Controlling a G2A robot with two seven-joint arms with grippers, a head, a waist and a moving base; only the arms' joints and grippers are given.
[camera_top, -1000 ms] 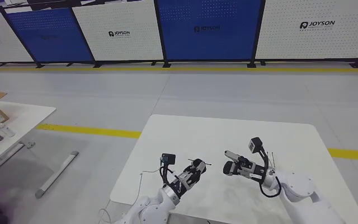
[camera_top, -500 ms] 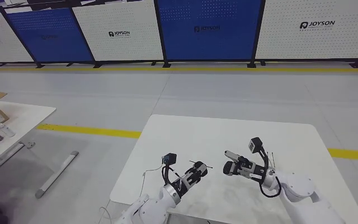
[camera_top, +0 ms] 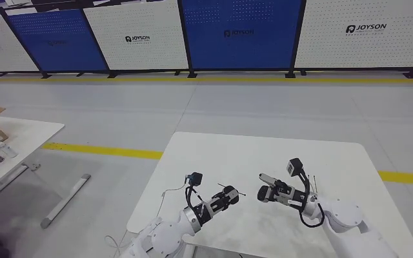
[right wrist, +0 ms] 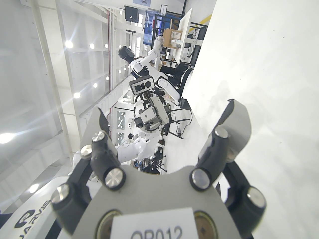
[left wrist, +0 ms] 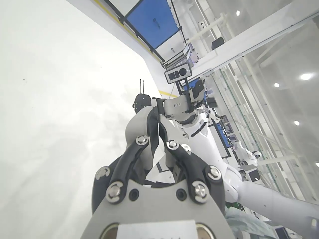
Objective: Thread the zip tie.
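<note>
— Holding anything, is the left gripper (camera_top: 227, 195)?
— Yes. Its fingers (left wrist: 149, 128) are pressed together on the zip tie (camera_top: 239, 190), a thin black strip that sticks out on both sides of the fingertips in the top view
— Where does that put the zip tie?
— Over the near part of the white bench (camera_top: 271, 148), at the left gripper's tip, with one end pointing toward the other arm
— And the right gripper (camera_top: 263, 186)?
— Its fingers (right wrist: 234, 120) stand wide apart with nothing between them. It hangs over the bench near the left gripper, the two tips turned toward each other with a gap between them
— Does the strip touch the right gripper?
— No, its nearer end stops short of those fingers
— Can the tie's head be told from its tail?
— Not from these views; the strip is too thin
— What lies beyond the bench?
— A grey floor (camera_top: 129, 109) with a yellow line (camera_top: 103, 150) across it, and blue and white panels (camera_top: 242, 32) along the far side
</note>
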